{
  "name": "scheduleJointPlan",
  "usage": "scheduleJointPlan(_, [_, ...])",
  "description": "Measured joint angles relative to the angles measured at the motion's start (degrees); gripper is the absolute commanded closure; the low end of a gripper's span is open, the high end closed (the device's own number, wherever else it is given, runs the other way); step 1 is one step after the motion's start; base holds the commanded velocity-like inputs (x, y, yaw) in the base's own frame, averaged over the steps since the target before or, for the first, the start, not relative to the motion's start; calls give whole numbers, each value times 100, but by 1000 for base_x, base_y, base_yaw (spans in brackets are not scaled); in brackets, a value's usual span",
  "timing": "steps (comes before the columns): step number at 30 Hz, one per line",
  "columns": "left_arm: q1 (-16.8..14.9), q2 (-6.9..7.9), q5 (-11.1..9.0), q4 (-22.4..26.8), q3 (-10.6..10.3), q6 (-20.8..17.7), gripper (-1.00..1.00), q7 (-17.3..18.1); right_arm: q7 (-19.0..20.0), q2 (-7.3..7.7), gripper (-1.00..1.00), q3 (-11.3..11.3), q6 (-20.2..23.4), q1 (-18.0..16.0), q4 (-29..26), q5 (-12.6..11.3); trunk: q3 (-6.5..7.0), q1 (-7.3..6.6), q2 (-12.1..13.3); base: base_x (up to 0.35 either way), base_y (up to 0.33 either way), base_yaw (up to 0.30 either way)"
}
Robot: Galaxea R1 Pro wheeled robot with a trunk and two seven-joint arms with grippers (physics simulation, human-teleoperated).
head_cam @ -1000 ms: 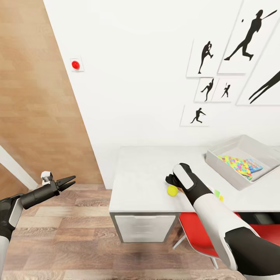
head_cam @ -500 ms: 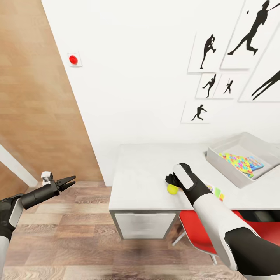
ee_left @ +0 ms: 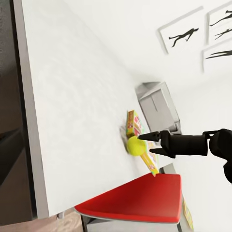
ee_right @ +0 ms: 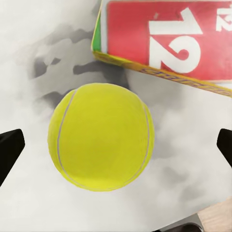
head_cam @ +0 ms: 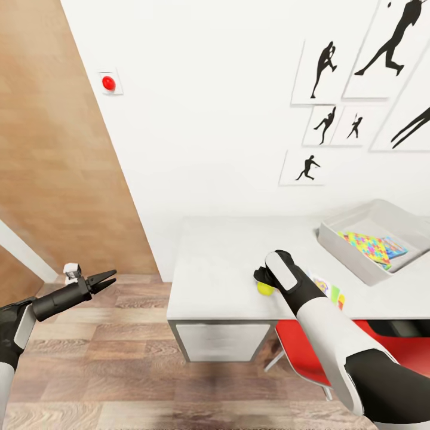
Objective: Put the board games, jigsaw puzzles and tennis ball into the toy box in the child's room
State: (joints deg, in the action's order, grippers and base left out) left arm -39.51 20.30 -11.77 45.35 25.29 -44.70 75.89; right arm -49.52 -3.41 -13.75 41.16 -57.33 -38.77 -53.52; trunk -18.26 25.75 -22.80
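Puzzles [head_cam: 375, 246] already in toy box [head_cam: 345, 247] at right edge of frame, right gripper [ee_right: 116, 145] spread wide around tennis ball [ee_right: 101, 136] mid-table [head_cam: 221, 263], not yet grasped, game carton [ee_right: 164, 41] beside it, left gripper [head_cam: 103, 279] idle, open.

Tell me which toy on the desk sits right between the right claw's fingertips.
The tennis ball: it lies centred between the open right claw fingertips. The red-and-green game carton lies just beyond it, and the jigsaw puzzles are already in the toy box.
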Motion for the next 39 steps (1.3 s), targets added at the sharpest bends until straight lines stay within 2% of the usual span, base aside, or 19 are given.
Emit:
scheduleJointPlan(10, [0, -2, -1, 0, 0, 0, -100, 0, 2, -28, -100, -15, 0, 0, -6, 0, -61, 0, -1, 0, 0, 0])
scheduleJointPlan(39, [0, -9, 0, 0, 0, 0, -100, -6, 193, -48, -100, -22, -6, 0, -21, 2, -66, 0, -1, 0, 0, 0])
